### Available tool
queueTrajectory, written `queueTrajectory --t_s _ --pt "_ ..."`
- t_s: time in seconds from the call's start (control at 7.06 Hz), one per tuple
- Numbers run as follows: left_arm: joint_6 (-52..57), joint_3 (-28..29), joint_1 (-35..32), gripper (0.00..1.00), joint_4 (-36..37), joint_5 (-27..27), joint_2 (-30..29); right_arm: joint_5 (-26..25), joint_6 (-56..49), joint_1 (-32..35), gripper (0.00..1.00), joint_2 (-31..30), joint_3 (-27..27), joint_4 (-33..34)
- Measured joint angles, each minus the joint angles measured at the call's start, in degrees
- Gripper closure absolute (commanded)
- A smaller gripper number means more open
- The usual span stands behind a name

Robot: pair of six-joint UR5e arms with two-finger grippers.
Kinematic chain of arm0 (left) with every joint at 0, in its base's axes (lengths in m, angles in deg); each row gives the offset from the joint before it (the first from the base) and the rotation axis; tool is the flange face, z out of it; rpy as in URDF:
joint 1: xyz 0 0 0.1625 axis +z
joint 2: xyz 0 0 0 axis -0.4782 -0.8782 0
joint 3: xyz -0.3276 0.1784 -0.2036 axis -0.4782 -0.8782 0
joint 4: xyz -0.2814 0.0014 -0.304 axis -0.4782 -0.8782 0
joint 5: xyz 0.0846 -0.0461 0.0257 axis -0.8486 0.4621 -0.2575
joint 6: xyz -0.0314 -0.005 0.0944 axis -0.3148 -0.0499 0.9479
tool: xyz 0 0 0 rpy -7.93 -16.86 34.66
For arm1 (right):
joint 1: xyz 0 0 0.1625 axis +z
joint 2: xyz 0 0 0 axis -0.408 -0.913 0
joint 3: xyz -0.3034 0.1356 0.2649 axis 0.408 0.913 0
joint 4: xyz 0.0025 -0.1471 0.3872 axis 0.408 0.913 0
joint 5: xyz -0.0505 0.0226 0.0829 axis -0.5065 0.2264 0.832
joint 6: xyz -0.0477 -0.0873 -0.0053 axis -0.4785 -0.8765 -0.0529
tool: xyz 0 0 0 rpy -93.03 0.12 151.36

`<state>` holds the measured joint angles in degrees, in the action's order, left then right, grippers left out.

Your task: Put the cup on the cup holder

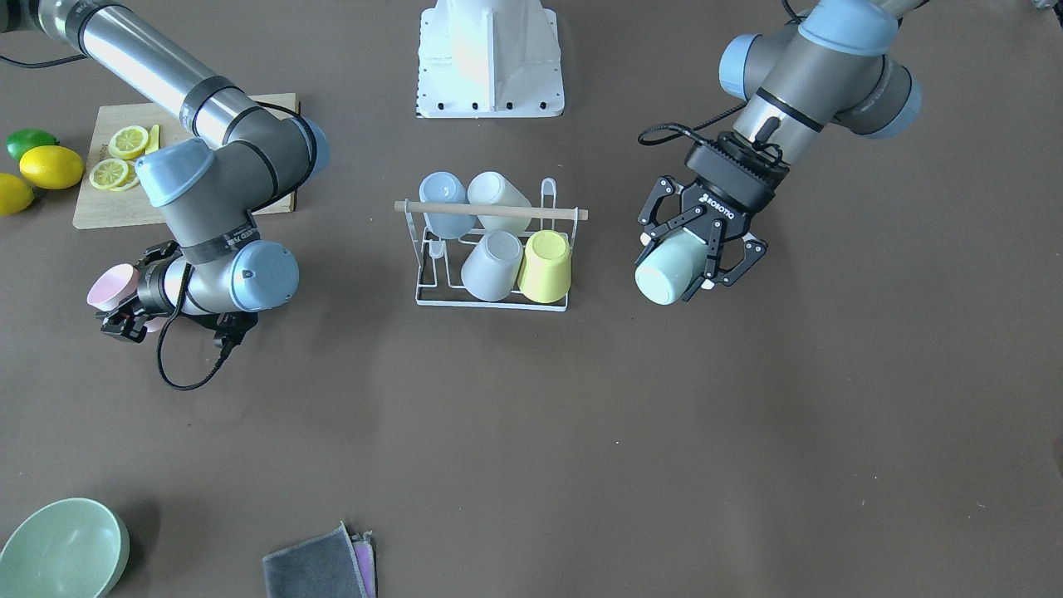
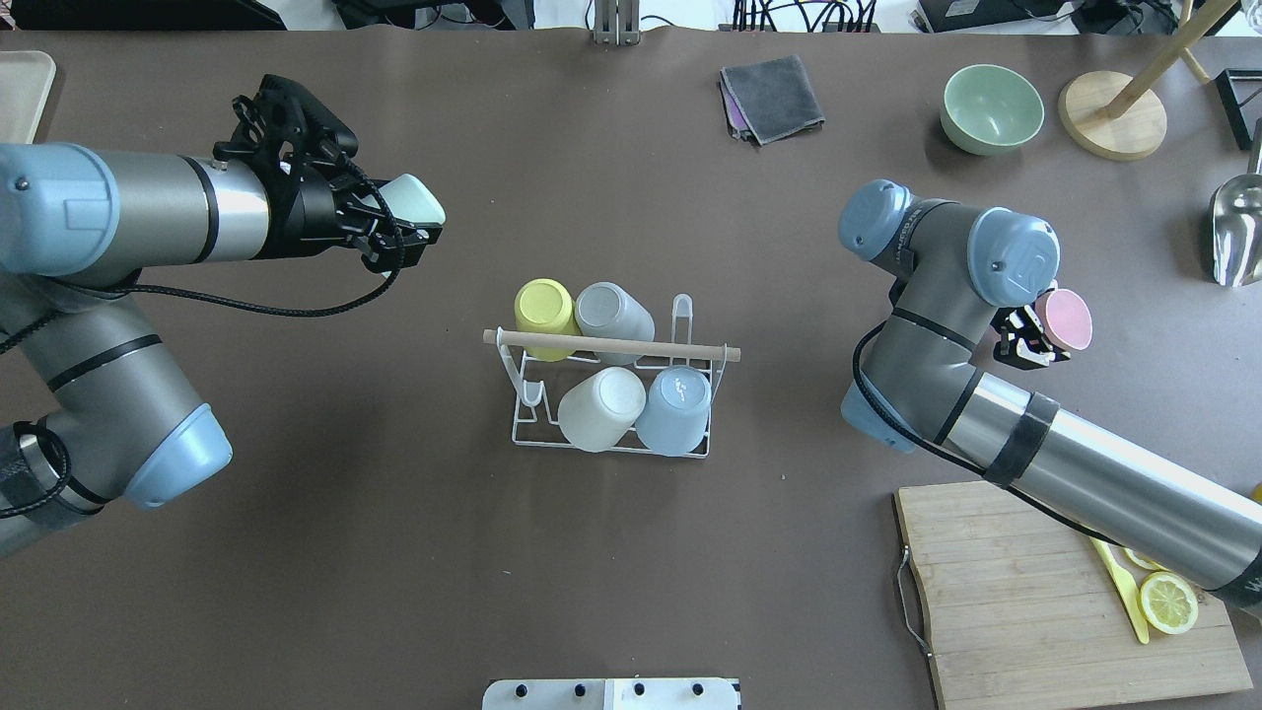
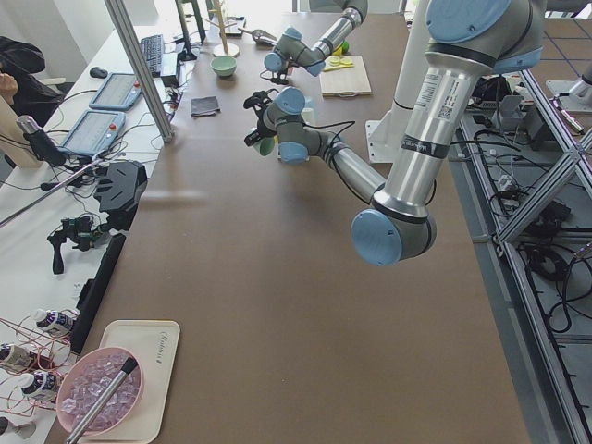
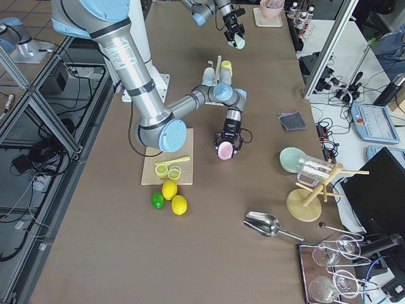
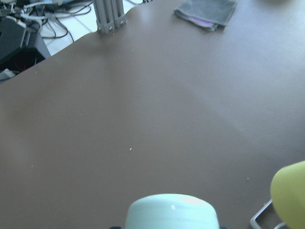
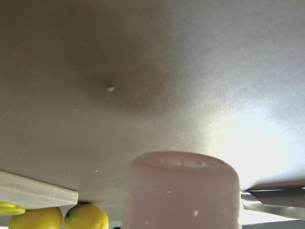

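- The left gripper [image 1: 691, 256] was clamped around a mint cup [image 1: 663, 281], held above the table [image 2: 394, 572] and well apart from the cup holder [image 2: 611, 450], on its left
- The right gripper [image 2: 1033, 341] was clamped on a pink cup [image 2: 1070, 318], well off to the holder's right
- The holder stood mid-table with four cups [image 2: 601, 409] upside down on it
- Two prongs [image 2: 681, 314] looked bare, so I judged the task mostly done, with only the two held cups left to place

Count: 6 cups [image 1: 494, 266], 4 on the cup holder [image 1: 498, 212], mint cup [image 1: 668, 270] and pink cup [image 1: 112, 286] off it. 1 bowl [image 1: 62, 548], 1 cutting board [image 1: 108, 212], 2 lemons [image 1: 51, 166], 1 lime [image 1: 31, 143].
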<state>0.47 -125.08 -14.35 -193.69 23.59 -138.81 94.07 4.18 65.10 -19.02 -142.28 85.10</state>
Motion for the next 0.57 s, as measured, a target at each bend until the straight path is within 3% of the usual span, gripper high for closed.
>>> queueTrajectory --t_s 0.28,0.57 --pt "-0.51 -0.67 1.13 1.0 -11.22 -3.35 -0.01 1.41 -1.84 4.92 1.0 -0.21 -3.58 0.19" --pt "-0.56 -1.2 6.26 1.0 -21.14 -10.14 0.62 6.73 -6.37 11.78 1.0 -2.79 -11.35 0.58"
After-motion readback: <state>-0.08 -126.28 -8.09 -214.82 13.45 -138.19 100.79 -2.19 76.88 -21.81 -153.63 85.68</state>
